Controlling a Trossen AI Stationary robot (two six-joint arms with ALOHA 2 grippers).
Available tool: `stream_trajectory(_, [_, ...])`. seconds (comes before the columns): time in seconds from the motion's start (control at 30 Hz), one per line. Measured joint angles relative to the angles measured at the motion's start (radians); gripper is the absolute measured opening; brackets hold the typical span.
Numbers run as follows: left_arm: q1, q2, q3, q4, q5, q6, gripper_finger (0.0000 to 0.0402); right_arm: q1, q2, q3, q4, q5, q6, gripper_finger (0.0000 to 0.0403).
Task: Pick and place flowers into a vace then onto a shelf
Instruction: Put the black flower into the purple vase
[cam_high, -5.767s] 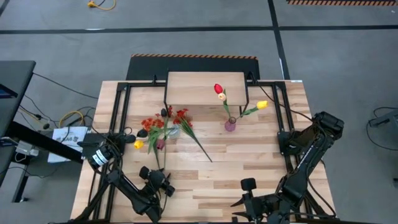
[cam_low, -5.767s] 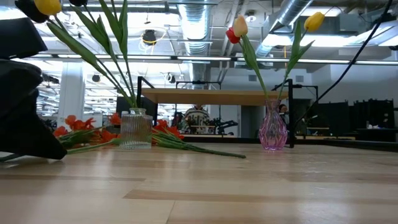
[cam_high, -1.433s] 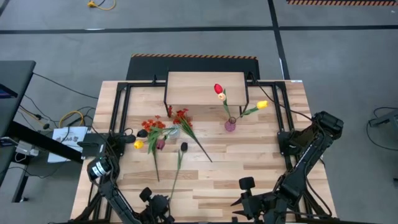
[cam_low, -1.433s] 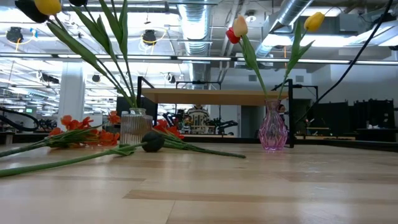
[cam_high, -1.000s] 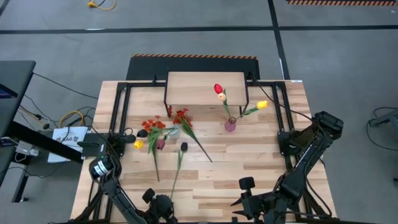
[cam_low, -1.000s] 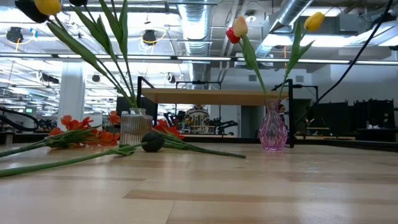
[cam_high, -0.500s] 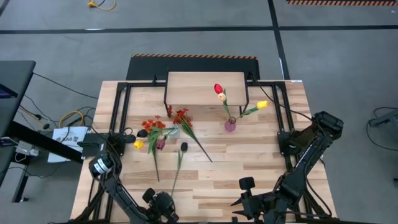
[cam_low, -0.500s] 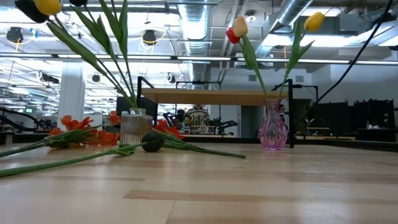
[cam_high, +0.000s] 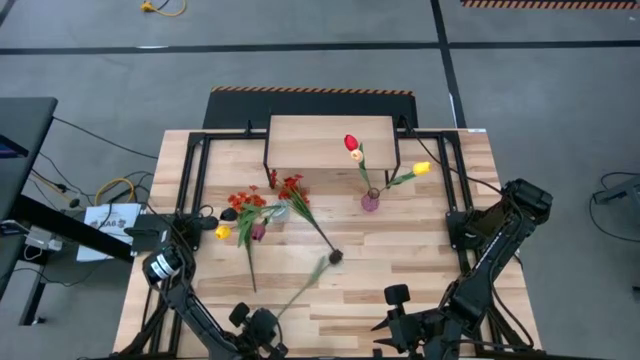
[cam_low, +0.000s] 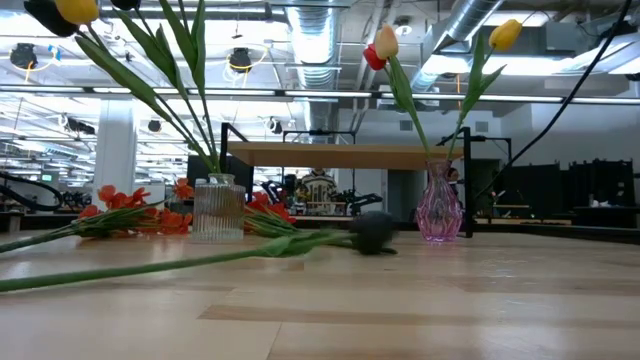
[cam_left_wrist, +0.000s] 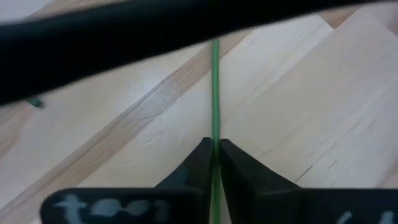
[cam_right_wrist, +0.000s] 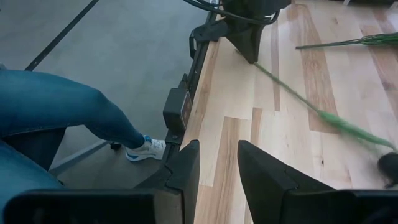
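A dark maroon tulip lies across the near middle of the table, its head (cam_high: 335, 257) (cam_low: 373, 233) toward the centre and its green stem (cam_high: 300, 288) running back to my left gripper (cam_high: 264, 322), which is shut on it at the near edge. My right gripper (cam_right_wrist: 217, 168) hangs open above the near edge, with nothing between its fingers. A pink vase (cam_high: 370, 201) holds a red tulip, a cream tulip and a yellow tulip. A clear ribbed vase (cam_low: 218, 208) holds more flowers. Red-orange sprays (cam_high: 245, 200) lie beside it. The shelf (cam_high: 330, 140) stands at the far middle. My left gripper pinches the tulip's stem (cam_left_wrist: 215, 134) between its two fingertips, close to the cut end. The fingers slant down from the near edge, and the stem runs on ahead in line with them. The head lies low near the tabletop; whether it touches, I cannot tell.
A black metal frame (cam_high: 190, 190) runs round the tabletop. A person's leg in jeans (cam_right_wrist: 62, 112) with a white shoe stands on the floor beside the table. Another long green stem (cam_high: 248, 262) lies left of the held one. Bare wood shows at the near right (cam_high: 400, 250).
The maroon tulip has swung about its cut end, which stays at my left gripper. Its head has slid from beside the clear vase toward the table's right and near edge, so the stem now slants to the right.
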Motion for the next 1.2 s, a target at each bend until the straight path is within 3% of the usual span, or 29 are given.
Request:
stream_trajectory(0.53, [-0.036, 0.014, 0.092, -0.025, -0.095, -0.021, 0.0004, 0.003, 0.000, 0.000, 0.047, -0.022, 0.000, 0.0102])
stream_trajectory(1.2, [-0.055, 0.011, 0.094, -0.021, -0.329, -0.015, 0.0002, 0.127, 0.000, 0.000, 0.174, -0.052, 0.064, 0.0102])
